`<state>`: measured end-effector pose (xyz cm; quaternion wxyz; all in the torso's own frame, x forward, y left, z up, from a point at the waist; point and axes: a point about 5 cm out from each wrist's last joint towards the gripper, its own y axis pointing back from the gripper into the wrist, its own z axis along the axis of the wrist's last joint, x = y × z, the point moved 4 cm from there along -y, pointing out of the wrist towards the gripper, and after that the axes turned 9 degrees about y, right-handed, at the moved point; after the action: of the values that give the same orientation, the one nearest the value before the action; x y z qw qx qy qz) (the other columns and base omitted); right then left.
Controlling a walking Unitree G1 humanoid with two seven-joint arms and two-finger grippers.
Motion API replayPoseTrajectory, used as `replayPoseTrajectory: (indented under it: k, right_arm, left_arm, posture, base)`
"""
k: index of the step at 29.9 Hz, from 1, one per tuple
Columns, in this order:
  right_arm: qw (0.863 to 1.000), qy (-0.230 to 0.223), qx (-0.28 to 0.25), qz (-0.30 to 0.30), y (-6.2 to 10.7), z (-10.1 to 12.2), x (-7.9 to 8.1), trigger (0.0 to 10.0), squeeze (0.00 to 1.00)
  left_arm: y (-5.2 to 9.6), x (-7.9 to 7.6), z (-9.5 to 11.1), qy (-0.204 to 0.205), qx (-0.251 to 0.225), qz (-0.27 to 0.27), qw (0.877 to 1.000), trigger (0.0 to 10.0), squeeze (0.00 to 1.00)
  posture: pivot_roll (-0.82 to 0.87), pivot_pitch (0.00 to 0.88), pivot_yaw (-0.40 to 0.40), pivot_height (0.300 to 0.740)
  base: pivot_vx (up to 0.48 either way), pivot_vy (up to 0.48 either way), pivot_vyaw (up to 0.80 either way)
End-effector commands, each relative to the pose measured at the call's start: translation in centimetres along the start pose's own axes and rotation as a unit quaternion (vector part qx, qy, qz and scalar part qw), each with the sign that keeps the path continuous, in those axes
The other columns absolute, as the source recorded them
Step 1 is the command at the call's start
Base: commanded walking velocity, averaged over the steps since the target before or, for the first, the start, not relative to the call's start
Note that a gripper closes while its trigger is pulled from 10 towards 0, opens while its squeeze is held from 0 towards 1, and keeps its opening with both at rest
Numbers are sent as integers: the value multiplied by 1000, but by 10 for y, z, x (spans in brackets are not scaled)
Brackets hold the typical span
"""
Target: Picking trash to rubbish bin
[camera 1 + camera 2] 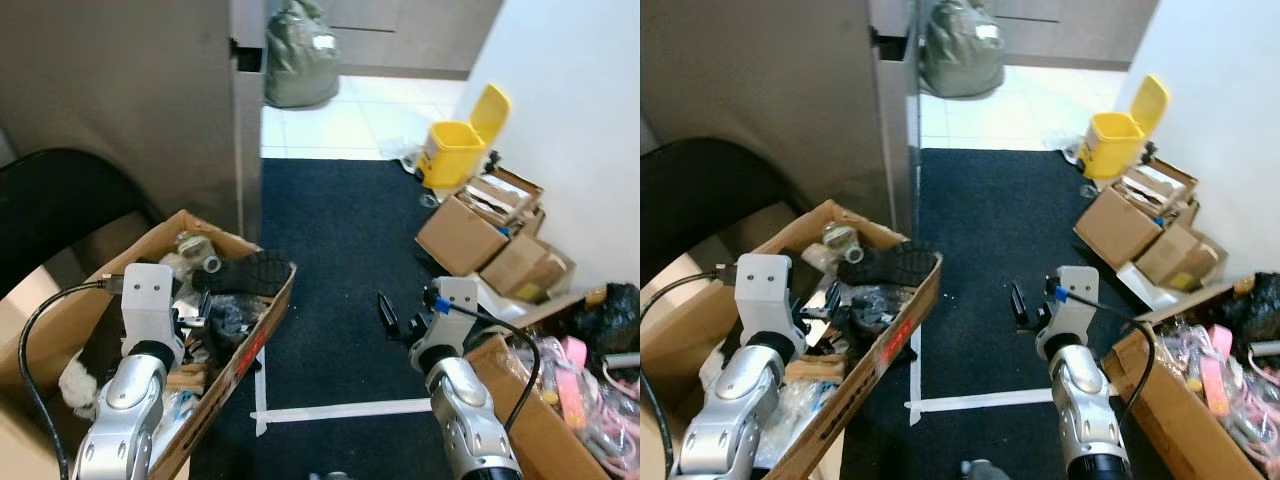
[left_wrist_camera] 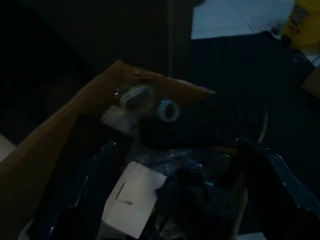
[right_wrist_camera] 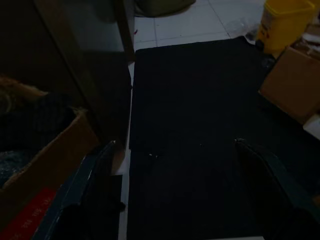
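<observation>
A yellow rubbish bin [image 1: 458, 150], lid tipped open, stands upright at the dark carpet's far edge by cardboard boxes [image 1: 485, 235]

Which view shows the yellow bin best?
The left eye view: the bin stands whole, lid up, past the carpet. The right eye view shows it much the same; both wrist views catch just a dim, cropped part.

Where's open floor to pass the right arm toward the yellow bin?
The dark carpet is bare from the white tape line up to the yellow bin, between the trash-filled box and the stacked cartons. Both boxes beside the grippers are crowded.
</observation>
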<state>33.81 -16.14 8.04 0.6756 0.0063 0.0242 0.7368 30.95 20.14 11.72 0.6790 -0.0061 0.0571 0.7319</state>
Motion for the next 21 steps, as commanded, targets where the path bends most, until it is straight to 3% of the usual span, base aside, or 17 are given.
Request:
replayPoseTrajectory:
  k: [1,7,10,21]
  right_arm:
    - [1000,3,14,-11,4,-6,-6,10000,0]
    - [999,13,32,-35,6,-12,-15,10000,0]
    - [997,21,46,-56,9,-16,-23,10000,0]
    - [996,27,51,-62,11,-16,-24,10000,0]
  left_arm:
    - [0,-2,-6,-6,13,-5,1000,10000,0]
    - [-2,-1,-9,-6,23,-5,1000,10000,0]
    - [-3,-1,-11,-26,32,-13,999,10000,0]
    - [-10,0,-9,-29,28,-7,999,10000,0]
  posture:
    - [-1,118,-29,740]
    - [-1,118,-29,740]
    - [-1,118,-29,740]
    - [-23,132,-34,740]
  base:
    - [0,0,-800]
    - [0,0,-800]
    - [0,0,-800]
    - [0,0,-800]
